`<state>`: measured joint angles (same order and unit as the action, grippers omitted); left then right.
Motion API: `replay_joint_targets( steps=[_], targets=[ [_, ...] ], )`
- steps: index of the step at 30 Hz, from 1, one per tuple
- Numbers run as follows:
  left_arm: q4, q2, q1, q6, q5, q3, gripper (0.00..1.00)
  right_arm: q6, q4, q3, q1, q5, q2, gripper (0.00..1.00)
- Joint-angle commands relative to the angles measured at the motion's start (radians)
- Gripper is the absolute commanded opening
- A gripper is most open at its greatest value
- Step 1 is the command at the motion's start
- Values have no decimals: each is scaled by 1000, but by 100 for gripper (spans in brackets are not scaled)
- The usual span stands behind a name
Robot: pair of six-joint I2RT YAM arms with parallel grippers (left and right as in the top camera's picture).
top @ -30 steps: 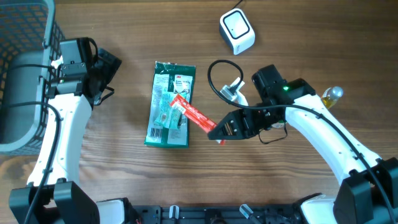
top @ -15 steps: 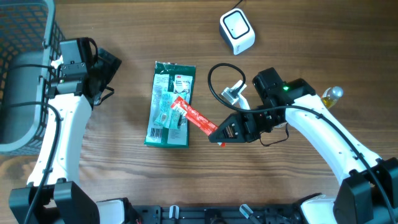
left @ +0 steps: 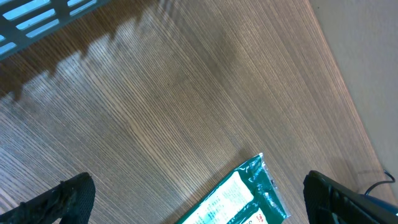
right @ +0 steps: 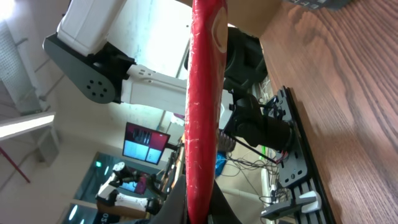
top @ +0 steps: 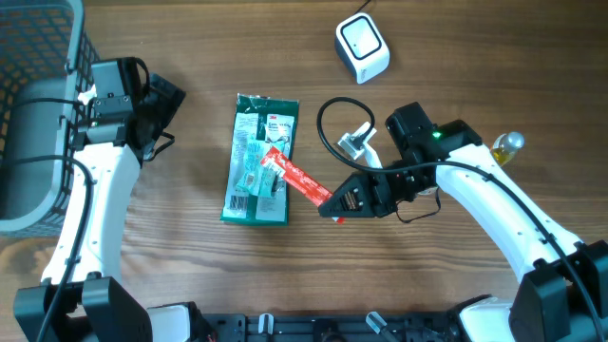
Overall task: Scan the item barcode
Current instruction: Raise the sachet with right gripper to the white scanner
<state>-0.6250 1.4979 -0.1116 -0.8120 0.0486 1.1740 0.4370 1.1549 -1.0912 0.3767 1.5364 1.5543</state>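
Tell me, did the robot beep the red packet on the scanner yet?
Not yet. Done: the right gripper is shut on the red packet. In hand: it holds the packet with the free end over the green 3M pack. Left to do: carry it to the white scanner, which sits well apart, and show the barcode. The left gripper hangs open by the basket.

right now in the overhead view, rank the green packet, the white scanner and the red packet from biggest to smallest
1. green packet
2. white scanner
3. red packet, long but thin; one end is hidden in the right gripper and it may sit nearer the camera, so this place is less sure
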Motion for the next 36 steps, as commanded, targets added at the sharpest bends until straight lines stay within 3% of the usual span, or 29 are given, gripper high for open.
replay_joint_targets(
  steps=[1,8,12,13,15,20,23,28,36],
  targets=[
    [3,-11,-5,23,16,8,100,31,-16,-6,0,2,7,4],
    [3,-11,-5,23,16,8,100,-18,-148,-6,0,-103,7,4],
    [3,-11,-5,23,16,8,100,-306,-325,-6,0,-370,7,4],
    [3,-11,-5,23,16,8,100,-455,-390,-6,0,-551,7,4],
    [3,-11,-5,23,16,8,100,-613,-458,-6,0,-800,7,4],
    [3,-11,-5,23,16,8,100,-807,-564,-34,-2,-1052,7,4],
    [3,-11,-5,23,16,8,100,-775,-415,-211,-1,-1191,10,4],
    [3,-11,-5,23,16,8,100,-632,-74,-665,-1,-1478,89,4],
    [3,-11,-5,23,16,8,100,-235,-182,-728,-1,-1679,270,4]
  ],
)
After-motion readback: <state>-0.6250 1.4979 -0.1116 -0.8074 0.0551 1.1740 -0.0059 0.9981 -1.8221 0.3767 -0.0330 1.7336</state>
